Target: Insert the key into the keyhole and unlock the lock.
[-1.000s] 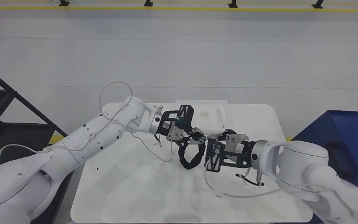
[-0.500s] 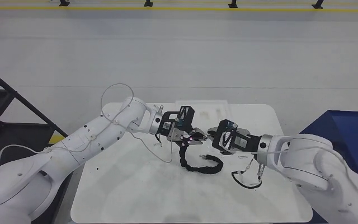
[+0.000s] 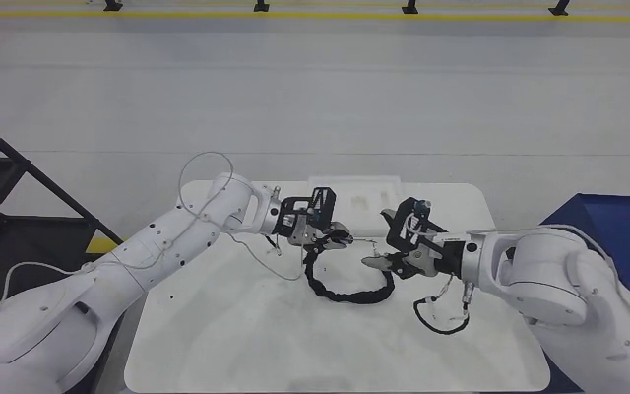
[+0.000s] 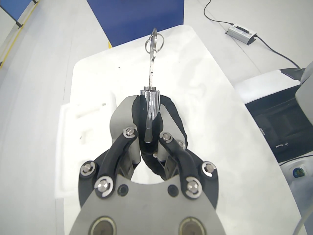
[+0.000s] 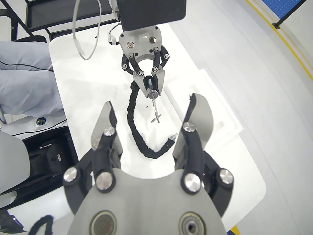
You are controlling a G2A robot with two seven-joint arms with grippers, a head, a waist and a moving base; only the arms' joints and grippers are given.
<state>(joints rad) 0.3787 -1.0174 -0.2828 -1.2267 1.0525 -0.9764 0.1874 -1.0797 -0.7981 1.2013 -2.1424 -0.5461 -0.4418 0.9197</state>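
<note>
Back from the lock (image 4: 151, 101) since a second ago, the right arm (image 3: 532, 271) lies low over the counter (image 3: 226, 335), the right jaws spread wide and empty, just short of the key (image 4: 152, 57). Opposite, the left arm (image 3: 187, 236) is held out, the left jaws clamped on the chrome lock, the key seated in its keyhole (image 4: 151, 88), ring end toward the right arm. The black cable (image 3: 340, 294), earlier a closed loop, trails open across the counter.
</note>
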